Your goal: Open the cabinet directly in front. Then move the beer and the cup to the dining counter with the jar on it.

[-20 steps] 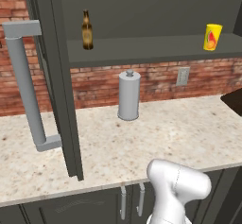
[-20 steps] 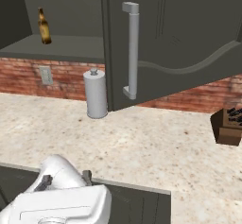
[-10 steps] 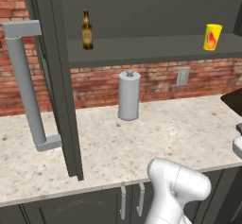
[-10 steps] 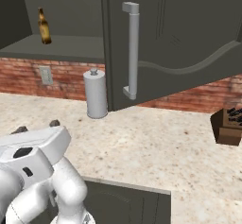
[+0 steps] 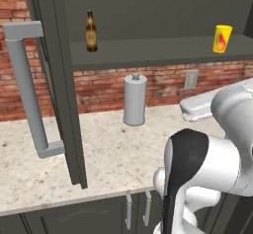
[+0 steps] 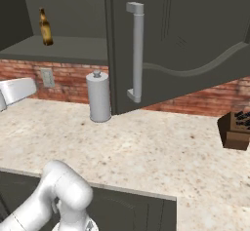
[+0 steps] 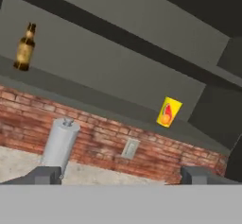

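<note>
Ahead of and above the gripper (image 7: 120, 175), whose two tips are seen set wide apart with nothing between them, the cabinet (image 5: 59, 85) is shown with both doors swung open. The beer (image 7: 24, 47) stands upright at the upper left of the hand view, the cup (image 7: 168, 112) nearer the centre, both on the lower shelf (image 5: 148, 58) and well apart. A tall grey canister (image 5: 134, 99) stands on the brick-wall counter (image 6: 146, 147) below. Compared with a second earlier, the arm has been raised from its folded pose, so the opening step is judged complete and a reach towards the shelf begun.
</note>
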Available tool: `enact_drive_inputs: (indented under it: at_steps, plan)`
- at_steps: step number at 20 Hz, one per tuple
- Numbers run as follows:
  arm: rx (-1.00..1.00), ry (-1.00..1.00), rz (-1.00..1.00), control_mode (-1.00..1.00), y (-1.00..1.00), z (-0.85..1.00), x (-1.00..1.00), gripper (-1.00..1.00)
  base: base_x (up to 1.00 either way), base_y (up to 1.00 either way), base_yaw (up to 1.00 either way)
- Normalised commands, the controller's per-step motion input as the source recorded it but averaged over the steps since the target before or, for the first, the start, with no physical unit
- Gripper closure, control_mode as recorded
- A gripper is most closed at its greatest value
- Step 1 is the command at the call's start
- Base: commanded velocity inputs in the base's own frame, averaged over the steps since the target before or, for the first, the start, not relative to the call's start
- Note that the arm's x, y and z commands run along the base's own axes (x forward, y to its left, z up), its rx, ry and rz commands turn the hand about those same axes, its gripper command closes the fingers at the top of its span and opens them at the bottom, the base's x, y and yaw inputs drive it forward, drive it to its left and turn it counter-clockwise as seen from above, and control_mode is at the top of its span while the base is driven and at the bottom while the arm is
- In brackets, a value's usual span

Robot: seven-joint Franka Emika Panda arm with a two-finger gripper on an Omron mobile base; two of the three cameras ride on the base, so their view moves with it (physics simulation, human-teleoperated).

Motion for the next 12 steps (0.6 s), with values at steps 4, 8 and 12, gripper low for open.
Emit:
enact_drive_inputs:
  at_steps: [4,8,12]
  plan:
    - [0.00,0.04,-0.56,-1.00,0.01,0.00,1.00,-1.00,0.00,0.00,0.00]
    - [0.00,0.00,-0.45,-1.00,-0.29,-0.05,0.98,-1.00,0.00,0.00,0.00]
    - [0.01,0.00,-0.19,-1.00,-0.56,0.00,0.69,-1.00,0.00,0.00,0.00]
